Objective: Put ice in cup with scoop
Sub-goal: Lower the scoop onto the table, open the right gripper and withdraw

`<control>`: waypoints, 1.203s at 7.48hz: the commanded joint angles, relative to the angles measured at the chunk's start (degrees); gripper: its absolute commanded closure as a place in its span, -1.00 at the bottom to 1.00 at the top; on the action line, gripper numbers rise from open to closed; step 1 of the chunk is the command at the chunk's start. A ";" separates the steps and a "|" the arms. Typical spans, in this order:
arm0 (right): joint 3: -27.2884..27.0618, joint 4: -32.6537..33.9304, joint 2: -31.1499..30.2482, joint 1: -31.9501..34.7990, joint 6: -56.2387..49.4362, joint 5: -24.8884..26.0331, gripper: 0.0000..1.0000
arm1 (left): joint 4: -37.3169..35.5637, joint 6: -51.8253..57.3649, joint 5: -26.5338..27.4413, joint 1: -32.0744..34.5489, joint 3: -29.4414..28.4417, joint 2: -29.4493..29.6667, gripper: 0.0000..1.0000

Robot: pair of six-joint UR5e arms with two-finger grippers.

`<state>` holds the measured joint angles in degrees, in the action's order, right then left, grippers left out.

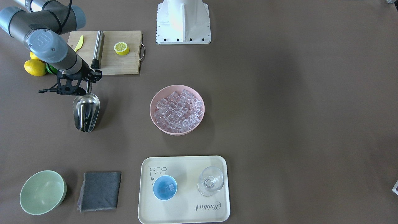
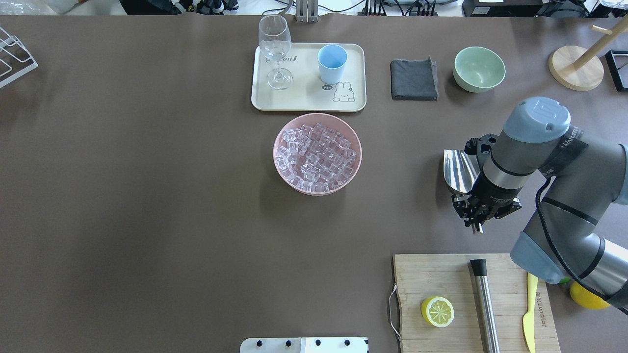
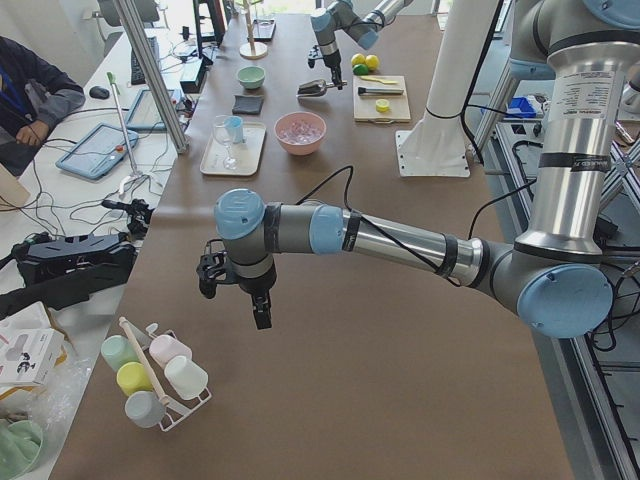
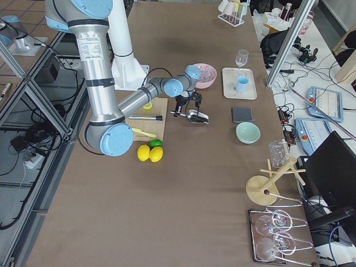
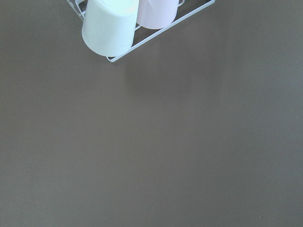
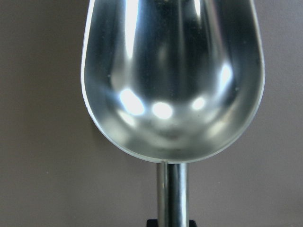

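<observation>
The empty shiny steel scoop (image 1: 86, 112), gripped by its rod handle in the right hand (image 1: 88, 87), is well apart from the small light-blue cup (image 1: 164, 187), so clear ice cubes (image 1: 177, 110) could be spilled during a tilted carry.

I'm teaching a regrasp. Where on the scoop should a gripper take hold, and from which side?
Grip the scoop by its short straight rod handle, coming in from above, as the right gripper does. The trough is wide, rounded and shiny, and its open mouth must stay free for the ice.
</observation>
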<state>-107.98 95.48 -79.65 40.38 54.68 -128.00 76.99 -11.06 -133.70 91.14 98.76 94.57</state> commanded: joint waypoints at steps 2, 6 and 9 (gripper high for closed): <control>1.98 -3.10 -0.59 -0.12 -0.45 0.03 0.09 | 0.00 -0.11 0.02 -0.09 -0.05 0.00 -0.95; -0.11 -3.10 0.20 8.01 -0.62 -0.06 -1.00 | 0.00 -0.19 -0.07 0.00 0.03 0.00 -0.95; -1.44 -1.71 -1.37 22.50 -14.86 -0.58 -1.00 | 0.00 -0.19 -0.07 -0.09 0.03 0.00 -0.95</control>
<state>-108.86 92.78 -79.83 54.28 50.73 -128.02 76.99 -11.24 -133.76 91.09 98.79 94.57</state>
